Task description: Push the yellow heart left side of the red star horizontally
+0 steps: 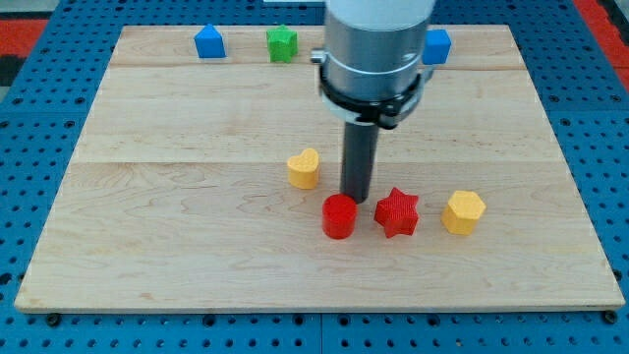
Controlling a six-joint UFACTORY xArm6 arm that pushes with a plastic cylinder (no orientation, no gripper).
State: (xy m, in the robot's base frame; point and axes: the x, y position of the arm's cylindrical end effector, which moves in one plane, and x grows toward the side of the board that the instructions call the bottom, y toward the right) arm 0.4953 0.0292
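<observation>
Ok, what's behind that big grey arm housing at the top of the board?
The arm housing covers the board's top edge there. A blue block pokes out on its right; the green star sits clear on its left. Anything directly behind it is hidden.

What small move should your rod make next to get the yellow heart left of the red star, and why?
Probably swing my tip to the upper-right of the yellow heart and nudge it down. The heart sits above the row of the red star, and the red cylinder occupies the spot beside the star.
</observation>
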